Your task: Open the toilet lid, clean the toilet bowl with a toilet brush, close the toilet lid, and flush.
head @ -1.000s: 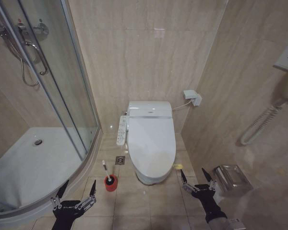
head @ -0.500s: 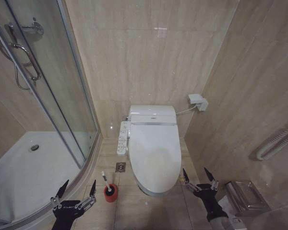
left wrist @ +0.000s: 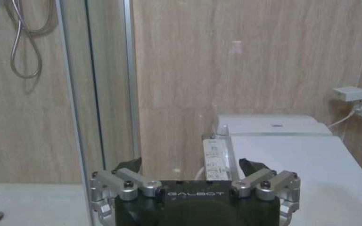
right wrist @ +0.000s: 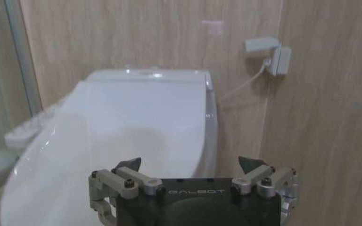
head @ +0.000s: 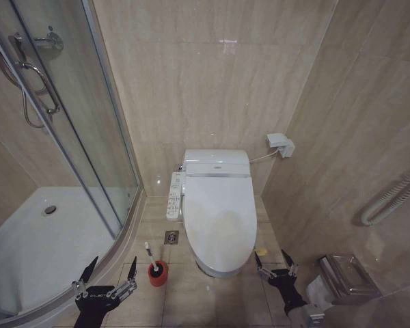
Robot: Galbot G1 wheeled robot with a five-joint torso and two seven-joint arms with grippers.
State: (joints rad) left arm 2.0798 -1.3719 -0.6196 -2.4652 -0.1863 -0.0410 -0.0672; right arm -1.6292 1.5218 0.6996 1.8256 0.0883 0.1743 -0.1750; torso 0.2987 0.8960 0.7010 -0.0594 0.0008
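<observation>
The toilet lid (head: 219,219) lies shut, glossy white, with a yellow-green strap loop (head: 261,251) at its front right edge. It covers the toilet bowl, of which just the ceramic front (head: 213,270) shows. The toilet brush (head: 150,254) stands in its red cup holder (head: 158,274) on the floor left of the toilet. My right gripper (head: 270,261) hangs open just beside the strap loop, holding nothing. My left gripper (head: 108,275) is open near the shower edge, left of the brush. The lid (right wrist: 124,122) spreads ahead of the right gripper (right wrist: 190,162). The left gripper (left wrist: 189,165) faces the back wall between the shower and the toilet.
A curved glass shower door (head: 89,137) and white shower tray (head: 41,239) stand at the left. A control panel (head: 173,195) sticks out from the toilet's left side. A floor drain (head: 171,237), a wall socket box (head: 280,144) and a metal paper holder (head: 348,279) are close by.
The camera moved, shifting the whole picture. My right gripper has dropped lower and slightly left, nearer the strap loop. The left gripper has stayed put.
</observation>
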